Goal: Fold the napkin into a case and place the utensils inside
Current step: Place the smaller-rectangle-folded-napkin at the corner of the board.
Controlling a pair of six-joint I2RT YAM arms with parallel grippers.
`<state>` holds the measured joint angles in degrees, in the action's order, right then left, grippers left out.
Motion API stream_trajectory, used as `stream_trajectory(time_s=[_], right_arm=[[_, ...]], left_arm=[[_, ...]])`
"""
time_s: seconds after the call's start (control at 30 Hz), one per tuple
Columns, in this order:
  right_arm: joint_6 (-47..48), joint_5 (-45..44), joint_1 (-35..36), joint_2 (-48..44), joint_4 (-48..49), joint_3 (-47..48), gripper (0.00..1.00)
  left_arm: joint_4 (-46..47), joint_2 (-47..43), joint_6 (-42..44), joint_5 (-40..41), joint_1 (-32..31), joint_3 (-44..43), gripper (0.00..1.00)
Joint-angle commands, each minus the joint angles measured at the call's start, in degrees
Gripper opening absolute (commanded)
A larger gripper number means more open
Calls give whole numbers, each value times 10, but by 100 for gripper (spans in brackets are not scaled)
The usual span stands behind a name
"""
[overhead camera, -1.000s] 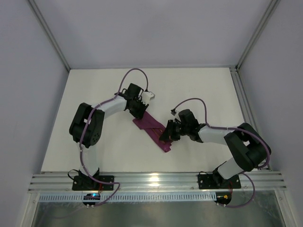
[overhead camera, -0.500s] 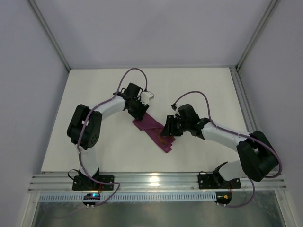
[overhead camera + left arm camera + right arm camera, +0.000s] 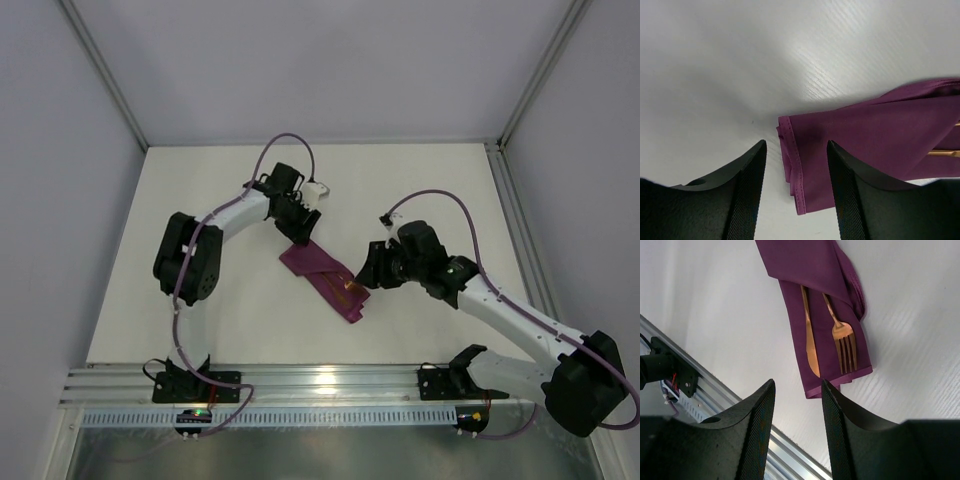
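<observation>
**Fork and knife lie in the folded purple case**

The case [image 3: 322, 272] is a narrow purple strip of cloth. It lies diagonally near the middle of the white table [image 3: 250, 320]. The knife [image 3: 809, 335] and the fork [image 3: 842, 335] lie side by side on the near end of the case. Their handles go under a folded flap, and the blade tip and the tines are uncovered. The left gripper [image 3: 796, 148] is at the far end of the case, with its fingers spread wide. The hemmed edge of the cloth shows between them, and they grip nothing. The right gripper [image 3: 797, 385] is raised just beside the near end, its fingers also apart and empty.
</observation>
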<state>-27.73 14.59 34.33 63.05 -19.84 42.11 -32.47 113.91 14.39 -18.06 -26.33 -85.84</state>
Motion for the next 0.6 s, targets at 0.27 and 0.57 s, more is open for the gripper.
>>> stream_trajectory(time_s=[0.27, 0.57], right_arm=[[8, -23, -9, -42, -21, -32, 47], [4, -37, -13, -78, -34, -47, 47]], left_arm=[[-68, 61, 8, -21, 2, -36, 33], [-38, 75, -49, -10, 7, -36, 0]])
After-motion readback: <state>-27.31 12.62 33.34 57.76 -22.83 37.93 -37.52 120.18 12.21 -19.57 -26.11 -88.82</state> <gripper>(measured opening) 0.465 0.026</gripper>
